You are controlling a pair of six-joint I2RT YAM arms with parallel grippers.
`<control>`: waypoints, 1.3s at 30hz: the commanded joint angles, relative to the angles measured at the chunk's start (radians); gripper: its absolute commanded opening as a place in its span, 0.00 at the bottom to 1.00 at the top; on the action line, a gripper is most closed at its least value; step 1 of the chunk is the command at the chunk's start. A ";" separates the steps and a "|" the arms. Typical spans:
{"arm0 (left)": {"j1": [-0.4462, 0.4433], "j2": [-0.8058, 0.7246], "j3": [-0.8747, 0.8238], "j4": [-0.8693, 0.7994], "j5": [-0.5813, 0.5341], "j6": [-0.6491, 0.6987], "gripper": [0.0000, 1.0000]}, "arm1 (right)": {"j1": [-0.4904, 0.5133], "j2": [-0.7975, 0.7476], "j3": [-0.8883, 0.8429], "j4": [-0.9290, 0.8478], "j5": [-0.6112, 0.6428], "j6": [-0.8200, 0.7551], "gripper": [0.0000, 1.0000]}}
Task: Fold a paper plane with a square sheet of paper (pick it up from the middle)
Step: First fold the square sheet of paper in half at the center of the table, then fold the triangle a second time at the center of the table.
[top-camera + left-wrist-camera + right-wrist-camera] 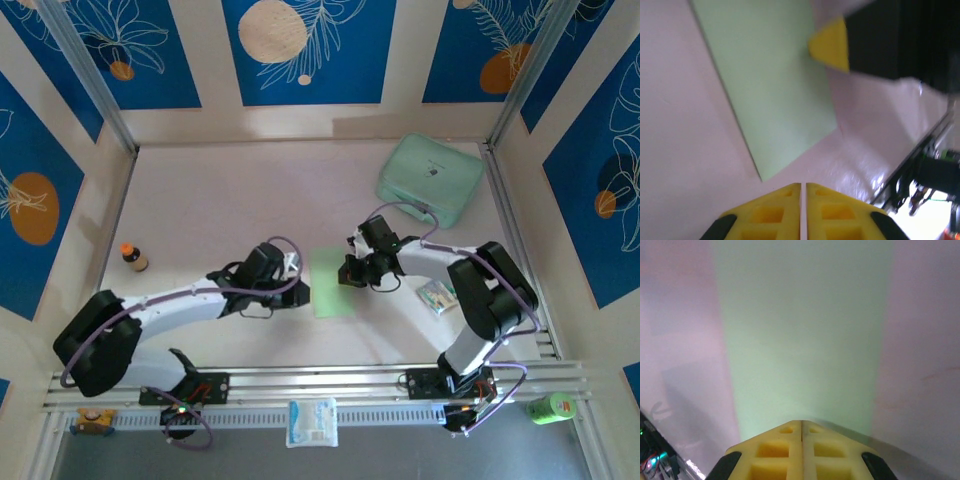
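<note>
Paper sheet [332, 285] between left hand [801, 186], right hand [801, 423]

Cropped by the top edge in both wrist views: sheet of paper [772, 75]. Near end lost from sight beneath the right gripper [801, 426]. Towards the right edge of the table [220, 200], half covered by the right arm [482, 290]: printed packet [437, 294], print too small to read. Likewise illegible near the left edge: label of the small bottle [134, 258].

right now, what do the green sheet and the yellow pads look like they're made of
Green sheet: thin matte paper, it seems. It lies flat, with crisp straight edges and no shine.
Yellow pads: probably soft foam or rubber, going by the matte finish and the moulded square pockets.
</note>
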 commanded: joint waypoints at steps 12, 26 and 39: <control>0.188 0.383 0.309 0.070 0.178 0.027 0.16 | -0.057 -0.275 -0.142 -0.110 0.024 0.168 0.06; 0.236 0.656 0.498 0.056 0.229 0.045 0.17 | -0.065 -0.354 -0.257 -0.073 -0.085 0.302 0.22; 0.271 0.685 0.343 0.132 0.266 0.017 0.17 | -0.039 -0.242 -0.260 -0.039 -0.135 0.339 0.37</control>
